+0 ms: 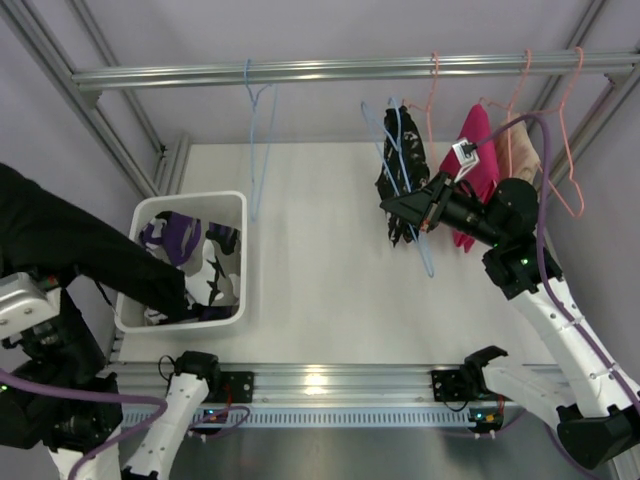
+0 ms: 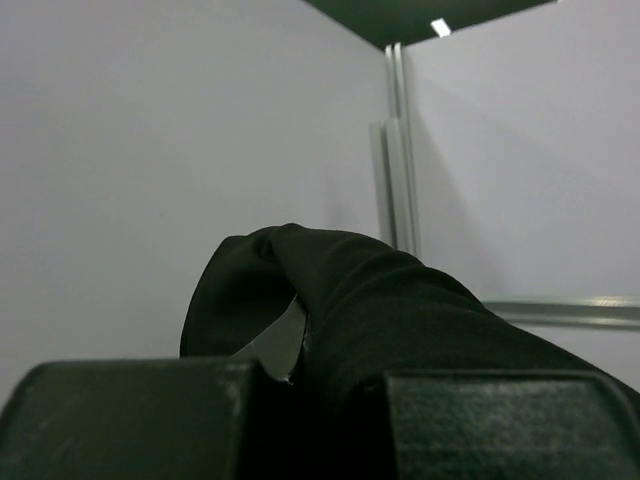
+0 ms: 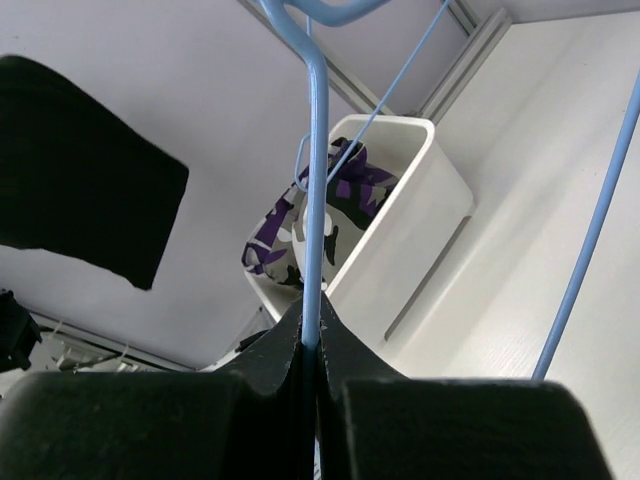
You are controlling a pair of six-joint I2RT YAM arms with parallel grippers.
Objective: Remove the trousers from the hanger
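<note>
Left hand nearly closed, pinching black trousers; right hand clamped tight on blue hanger.

The soft plain black fabric trousers show no pattern. The camouflage-print fabric trousers mix purple, white and black, lying in a white plastic basket. The thin wire hanger is light blue, the hanging fabric garment bright pink, the counter white.

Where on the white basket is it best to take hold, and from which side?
On the white basket, probably the rim of the right wall, from above, with one finger inside and one outside. It stands upright with thin, open-topped walls, and the black trousers hang across its left side.
</note>
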